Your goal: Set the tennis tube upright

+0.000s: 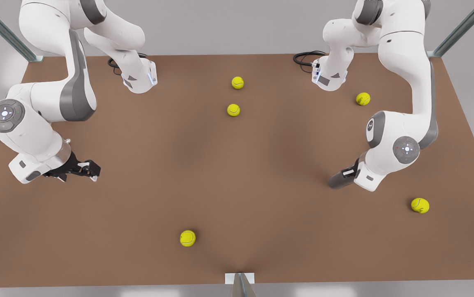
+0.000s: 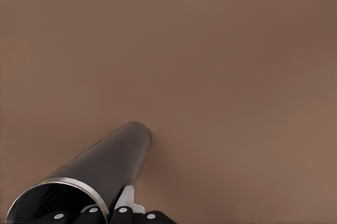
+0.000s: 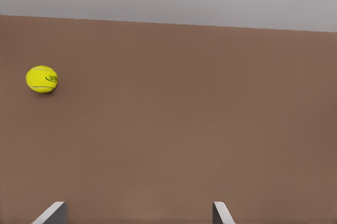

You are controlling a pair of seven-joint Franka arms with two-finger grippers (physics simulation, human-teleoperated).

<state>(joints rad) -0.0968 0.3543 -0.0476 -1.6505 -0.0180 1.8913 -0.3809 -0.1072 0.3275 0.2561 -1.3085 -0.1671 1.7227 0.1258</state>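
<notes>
The tennis tube (image 1: 337, 180) is a dark grey cylinder held slanted low over the brown table (image 1: 237, 173) at the front view's right. My left gripper (image 1: 349, 173) is shut on it near its open end. In the left wrist view the tennis tube (image 2: 108, 163) runs away from the left gripper (image 2: 105, 214), with its thin shiny rim close to the camera and its far end down by the table. At the front view's left, my right gripper (image 1: 89, 169) hangs open just above the table with nothing between its fingers; the right gripper (image 3: 138, 214) shows both fingertips spread wide.
Several yellow-green tennis balls lie scattered on the table: two near the back middle (image 1: 237, 83) (image 1: 233, 110), one at the back right (image 1: 363, 99), one at the front right (image 1: 420, 205), one at the front middle (image 1: 187, 238). A ball (image 3: 42, 79) lies ahead of the right gripper.
</notes>
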